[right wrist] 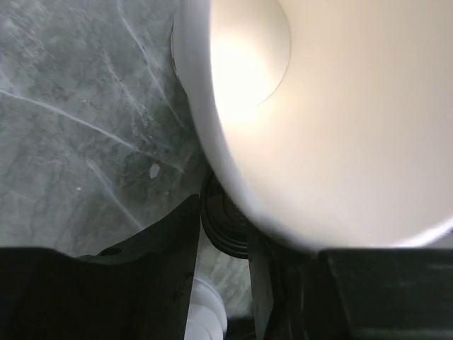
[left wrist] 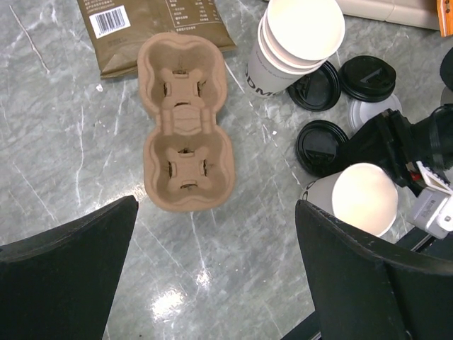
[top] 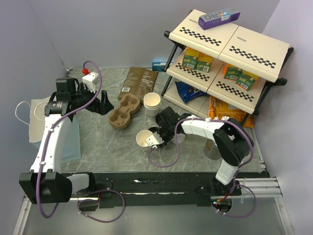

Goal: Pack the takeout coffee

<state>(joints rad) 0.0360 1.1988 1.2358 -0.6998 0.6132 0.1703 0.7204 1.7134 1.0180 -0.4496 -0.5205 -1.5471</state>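
Note:
One white takeout coffee cup (top: 144,139) (left wrist: 362,198) stands open, without a lid, near the table's front middle. My right gripper (top: 157,137) (right wrist: 221,212) is right beside its rim. Its jaws stand a little apart, and the edge of a black lid (right wrist: 226,228) shows in the gap; contact cannot be made out. The cup's pale inside (right wrist: 340,106) fills the right wrist view. More black lids (left wrist: 318,145) lie by the cup. My left gripper (top: 103,105) (left wrist: 216,204) hangs wide open over bare table, just left of the brown cup carrier (top: 124,111) (left wrist: 185,120).
A stack of white cups (top: 152,103) (left wrist: 297,35) stands right of the carrier, with a brown coffee pouch (top: 139,82) (left wrist: 141,28) behind that. A three-tier shelf (top: 230,54) with boxes and snack bags fills the back right. A white bag (top: 36,115) lies at far left.

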